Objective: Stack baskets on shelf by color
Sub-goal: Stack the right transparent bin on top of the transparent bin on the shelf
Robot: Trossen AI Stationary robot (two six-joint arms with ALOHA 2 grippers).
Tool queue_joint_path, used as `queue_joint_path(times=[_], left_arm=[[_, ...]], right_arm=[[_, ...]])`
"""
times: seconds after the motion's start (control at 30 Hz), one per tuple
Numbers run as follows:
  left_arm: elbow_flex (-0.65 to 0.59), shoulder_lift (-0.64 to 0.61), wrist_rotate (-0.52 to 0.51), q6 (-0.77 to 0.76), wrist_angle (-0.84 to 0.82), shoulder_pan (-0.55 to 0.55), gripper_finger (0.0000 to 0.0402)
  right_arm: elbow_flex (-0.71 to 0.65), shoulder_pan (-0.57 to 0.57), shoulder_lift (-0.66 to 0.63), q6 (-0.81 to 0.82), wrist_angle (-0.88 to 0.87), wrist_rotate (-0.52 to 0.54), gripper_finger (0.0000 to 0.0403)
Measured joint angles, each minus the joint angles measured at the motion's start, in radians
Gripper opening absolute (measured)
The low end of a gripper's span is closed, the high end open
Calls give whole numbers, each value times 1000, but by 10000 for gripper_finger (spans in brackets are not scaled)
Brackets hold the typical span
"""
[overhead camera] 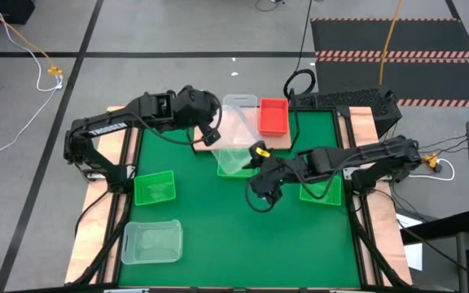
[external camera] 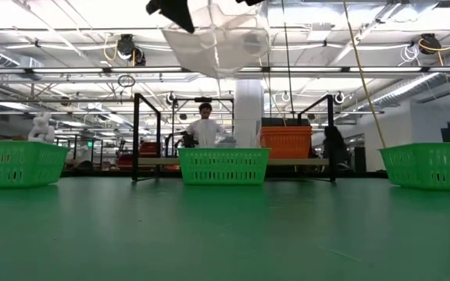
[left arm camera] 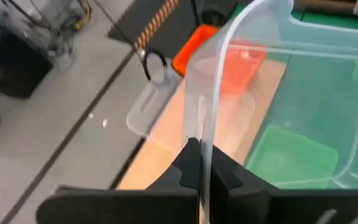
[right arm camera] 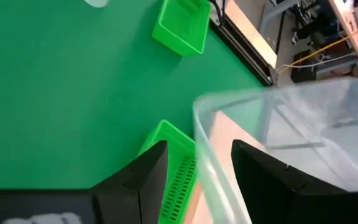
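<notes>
My left gripper (overhead camera: 212, 130) is shut on a clear basket (overhead camera: 234, 138), held high over the shelf (overhead camera: 279, 140); the basket also shows in the low view (external camera: 217, 35). My right gripper (overhead camera: 255, 167) is open, and its fingers stand on either side of the same basket's near rim (right arm camera: 211, 168). I cannot tell whether they touch it. A red basket (overhead camera: 273, 116) and another clear basket (overhead camera: 239, 104) sit on the shelf board. A green basket (overhead camera: 233, 163) rests on the mat in front of the shelf. My left gripper pinches one side wall of the clear basket (left arm camera: 202, 134) between its two fingers, one finger inside the basket and one outside. The wall stands upright in the hold. The basket is lifted clear, above the shelf and the mat.
A green basket (overhead camera: 155, 187) sits on the mat at the left and another (overhead camera: 320, 190) at the right, under my right arm. A clear basket (overhead camera: 151, 242) lies near the front left. A person (external camera: 204, 125) stands in the room beyond the table.
</notes>
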Motion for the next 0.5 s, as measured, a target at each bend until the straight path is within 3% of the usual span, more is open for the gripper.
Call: queue_joint_path(times=[0.2, 0.37, 0.5], left_arm=[[0, 0, 42, -34, -62, 9, 0], [0, 1, 132, -77, -61, 10, 0], [0, 2, 198, -98, -62, 8, 1]], right_arm=[[5, -49, 1, -36, -14, -2, 164], [0, -104, 1, 3, -86, -109, 152], [-50, -120, 2, 10, -107, -129, 125]])
